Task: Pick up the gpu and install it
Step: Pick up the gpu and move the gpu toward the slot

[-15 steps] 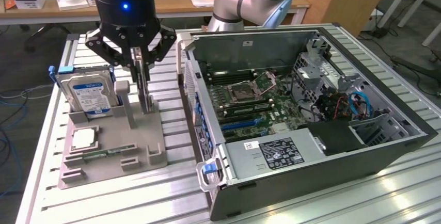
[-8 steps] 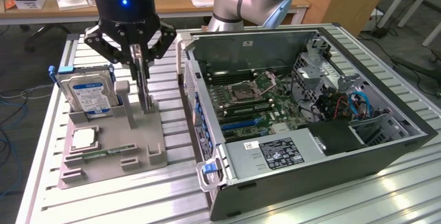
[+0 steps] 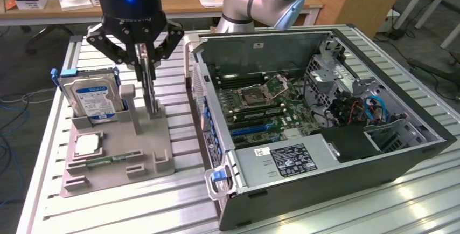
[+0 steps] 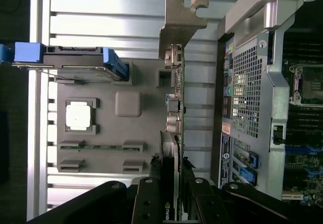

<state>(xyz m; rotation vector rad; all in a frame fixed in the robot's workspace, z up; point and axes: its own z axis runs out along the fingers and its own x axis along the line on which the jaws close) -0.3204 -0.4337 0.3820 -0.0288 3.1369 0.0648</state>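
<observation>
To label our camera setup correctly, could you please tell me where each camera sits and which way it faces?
Exterior view: raised beside the table, looking down on the tray, open computer case and upright gpu; the arm and gripper show.
Wrist view: on the wrist, looking down past the gripper onto the gpu's top edge.
Both share the gripper, gpu, tray and computer case.

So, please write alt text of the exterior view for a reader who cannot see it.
A robot gripper is closed on the gpu, a thin card standing upright in a grey holder beside a blue-labelled hard drive. On the exterior view's right lies an open computer case.
</observation>
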